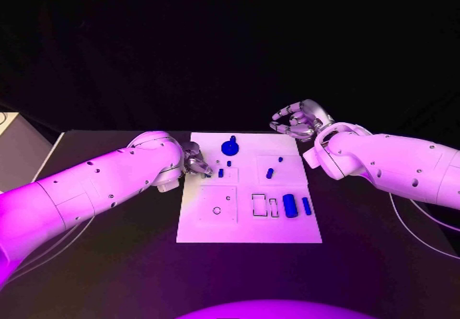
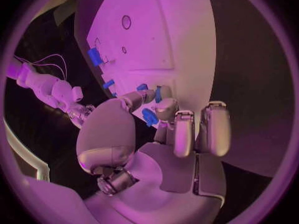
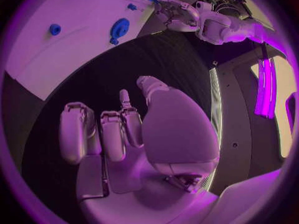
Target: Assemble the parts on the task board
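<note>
My left hand (image 1: 195,165) is down at the board's (image 1: 206,229) left edge, and in the left wrist view its fingertips (image 2: 167,109) pinch a small blue part (image 2: 149,117) just above the white surface. I judge this to be a placement under way, not finished.

Moving rightward across the board, the task looks partly done at best. A round blue piece (image 1: 231,147) sits near the far edge, a few small blue pegs (image 1: 269,173) stand or lie in the middle, and two longer blue bars (image 1: 290,205) lie near the right side beside outlined slots (image 1: 258,205) that seem unfilled. A small ring mark (image 1: 217,211) on the near left also looks vacant. So several parts appear to be waiting for their seats.

My right hand (image 1: 297,120) hovers off the board's far right corner, over the black table (image 1: 115,266), fingers loosely curled and apart with nothing in them.

Which pegs are truly seated and which merely rest on top I cannot tell from the head view; they are too small. My left arm hides the board's left edge near the hand, and the socket I am aiming for is covered by my own fingers.
</note>
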Controlling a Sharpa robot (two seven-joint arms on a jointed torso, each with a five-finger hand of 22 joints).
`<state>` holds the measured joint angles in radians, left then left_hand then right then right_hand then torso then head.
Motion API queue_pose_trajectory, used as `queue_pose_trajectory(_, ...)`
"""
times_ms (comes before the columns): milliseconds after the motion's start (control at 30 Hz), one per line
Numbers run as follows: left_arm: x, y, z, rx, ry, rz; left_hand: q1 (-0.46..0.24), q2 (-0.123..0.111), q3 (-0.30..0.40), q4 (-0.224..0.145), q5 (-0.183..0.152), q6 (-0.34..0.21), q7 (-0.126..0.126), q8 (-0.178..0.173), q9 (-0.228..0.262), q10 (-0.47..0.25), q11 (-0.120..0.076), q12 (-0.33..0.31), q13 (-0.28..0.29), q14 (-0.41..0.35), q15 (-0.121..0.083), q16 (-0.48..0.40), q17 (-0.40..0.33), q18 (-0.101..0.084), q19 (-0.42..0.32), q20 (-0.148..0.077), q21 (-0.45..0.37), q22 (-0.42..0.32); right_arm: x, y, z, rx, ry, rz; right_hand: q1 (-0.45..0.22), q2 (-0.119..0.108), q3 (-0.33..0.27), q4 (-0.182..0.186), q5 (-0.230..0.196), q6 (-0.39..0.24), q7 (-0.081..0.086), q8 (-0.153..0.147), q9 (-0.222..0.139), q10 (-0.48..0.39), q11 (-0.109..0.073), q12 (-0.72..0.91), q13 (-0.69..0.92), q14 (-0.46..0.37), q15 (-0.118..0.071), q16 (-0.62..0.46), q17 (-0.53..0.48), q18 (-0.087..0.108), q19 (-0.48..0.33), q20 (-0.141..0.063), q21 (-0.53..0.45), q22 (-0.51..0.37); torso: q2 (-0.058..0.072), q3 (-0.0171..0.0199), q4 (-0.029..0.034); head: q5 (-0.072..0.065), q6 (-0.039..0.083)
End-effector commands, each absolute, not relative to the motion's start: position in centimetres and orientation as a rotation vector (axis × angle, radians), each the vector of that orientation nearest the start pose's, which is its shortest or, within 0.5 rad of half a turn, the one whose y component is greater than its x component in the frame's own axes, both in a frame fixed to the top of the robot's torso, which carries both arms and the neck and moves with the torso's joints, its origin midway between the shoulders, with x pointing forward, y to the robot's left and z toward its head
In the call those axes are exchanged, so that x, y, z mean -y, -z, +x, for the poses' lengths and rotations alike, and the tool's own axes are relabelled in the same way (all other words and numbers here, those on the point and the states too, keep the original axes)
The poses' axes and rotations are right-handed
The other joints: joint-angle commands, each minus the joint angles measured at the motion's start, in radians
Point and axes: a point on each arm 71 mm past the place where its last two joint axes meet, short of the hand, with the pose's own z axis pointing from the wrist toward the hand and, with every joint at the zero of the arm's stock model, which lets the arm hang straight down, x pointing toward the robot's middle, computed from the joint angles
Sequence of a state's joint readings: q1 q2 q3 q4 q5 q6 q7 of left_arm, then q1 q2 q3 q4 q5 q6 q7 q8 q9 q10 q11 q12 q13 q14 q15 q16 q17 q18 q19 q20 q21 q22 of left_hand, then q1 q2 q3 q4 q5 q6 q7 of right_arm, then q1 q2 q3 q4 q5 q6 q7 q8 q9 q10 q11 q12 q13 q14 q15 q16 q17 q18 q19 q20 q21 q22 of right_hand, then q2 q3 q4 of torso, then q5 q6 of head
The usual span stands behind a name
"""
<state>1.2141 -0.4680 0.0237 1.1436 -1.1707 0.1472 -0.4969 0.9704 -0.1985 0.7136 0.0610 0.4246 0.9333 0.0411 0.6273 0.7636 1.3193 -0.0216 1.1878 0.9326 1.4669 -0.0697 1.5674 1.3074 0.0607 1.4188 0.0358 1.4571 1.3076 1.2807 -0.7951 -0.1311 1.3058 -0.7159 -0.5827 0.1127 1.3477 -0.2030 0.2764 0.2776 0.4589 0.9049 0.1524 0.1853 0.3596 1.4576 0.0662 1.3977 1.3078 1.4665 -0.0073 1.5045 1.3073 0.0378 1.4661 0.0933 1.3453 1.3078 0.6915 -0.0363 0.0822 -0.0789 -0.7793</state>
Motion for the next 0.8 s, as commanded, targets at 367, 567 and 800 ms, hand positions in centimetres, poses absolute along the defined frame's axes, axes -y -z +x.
queue_pose_trajectory(367,-12.23,22.28,54.1,-2.246,0.418,-0.112,0.001,-0.013,-0.047,0.03,-0.009,0.006,0.004,-0.006,-0.01,0.001,-0.004,0.007,0.003,0.104,-0.007,0.003,0.263,-0.007,0.006,-0.002,-0.005,0.058,25.96,17.62,53.16,-1.464,-0.823,0.535,0.0,-0.008,0.004,0.001,0.002,-0.007,0.002,-0.003,0.001,-0.001,0.0,0.0,0.132,0.066,-0.004,-0.006,0.104,0.012,0.021,-0.003,-0.004,0.123,0.0,-0.0004,0.0004,-0.001,0.0)
queue_pose_trajectory(567,-12.34,22.29,54.15,-2.244,0.413,-0.112,0.001,-0.018,-0.072,0.046,-0.01,0.008,0.004,-0.007,-0.014,0.001,-0.004,0.008,0.002,0.104,-0.007,0.003,0.263,-0.008,0.007,-0.002,-0.004,0.059,25.97,17.61,53.15,-1.464,-0.823,0.535,0.0,-0.008,0.004,0.001,0.002,-0.007,0.002,-0.003,0.001,-0.001,0.0,0.0,0.132,0.066,-0.004,-0.006,0.104,0.012,0.021,-0.003,-0.004,0.123,0.0,-0.0002,0.0002,-0.002,-0.001)
queue_pose_trajectory(800,-12.53,22.29,54.22,-2.241,0.405,-0.113,0.016,-0.011,-0.08,0.052,-0.005,0.009,0.002,-0.008,-0.017,0.001,-0.005,0.009,0.003,0.104,-0.008,0.003,0.263,-0.008,0.008,-0.002,-0.004,0.059,26.02,17.61,53.13,-1.463,-0.822,0.535,0.0,-0.008,0.004,0.001,0.002,-0.007,0.002,-0.003,0.001,-0.001,0.0,0.0,0.132,0.066,-0.004,-0.006,0.104,0.012,0.021,-0.003,-0.004,0.123,0.0,-0.0004,0.0003,-0.002,0.0)
